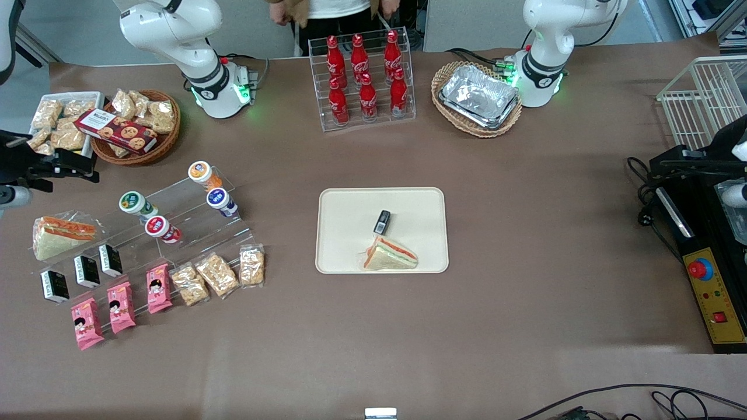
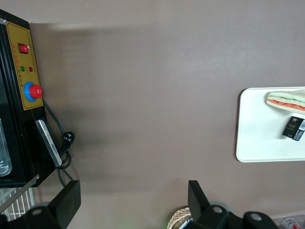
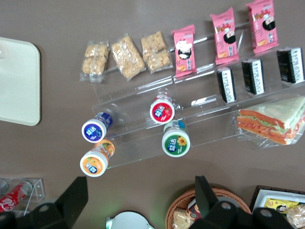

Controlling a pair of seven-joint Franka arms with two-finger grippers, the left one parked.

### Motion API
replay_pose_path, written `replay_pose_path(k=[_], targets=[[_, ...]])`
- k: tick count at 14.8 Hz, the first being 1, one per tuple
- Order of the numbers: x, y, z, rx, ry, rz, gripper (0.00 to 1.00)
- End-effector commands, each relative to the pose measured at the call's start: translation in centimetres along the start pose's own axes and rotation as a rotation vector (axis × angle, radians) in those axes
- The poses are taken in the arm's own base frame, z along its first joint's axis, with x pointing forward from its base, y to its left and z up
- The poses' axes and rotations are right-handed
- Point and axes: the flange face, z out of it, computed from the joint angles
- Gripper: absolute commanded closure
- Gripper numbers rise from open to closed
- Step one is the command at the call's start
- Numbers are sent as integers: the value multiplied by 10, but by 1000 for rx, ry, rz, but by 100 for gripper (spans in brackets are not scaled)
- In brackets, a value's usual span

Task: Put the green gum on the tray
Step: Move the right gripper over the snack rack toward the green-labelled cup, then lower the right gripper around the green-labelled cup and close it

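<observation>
Gum is what matters: the green gum (image 3: 176, 142) lies tilted on the clear stepped rack (image 3: 143, 114), lid facing up toward the gripper (image 3: 138, 191), which hangs above it, wide open and empty, well apart from the tray (image 1: 382, 198).

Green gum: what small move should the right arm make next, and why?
Probably bring the gripper, jaws open, down over the green gum. The bottle sits on the clear stepped rack beside the red-lidded bottle, ungrasped, and the tray holds only a sandwich and a small dark packet.
</observation>
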Motion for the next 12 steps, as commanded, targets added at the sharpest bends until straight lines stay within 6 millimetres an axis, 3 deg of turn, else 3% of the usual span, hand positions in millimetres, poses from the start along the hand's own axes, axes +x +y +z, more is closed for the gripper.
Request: replay_pose_path(k=[1,6,12], targets=[[-16,6,18,3,-31,-17,0],[-35,12,48,-10,1,-25,0],[-32,16,105,-32,11,-32,0]])
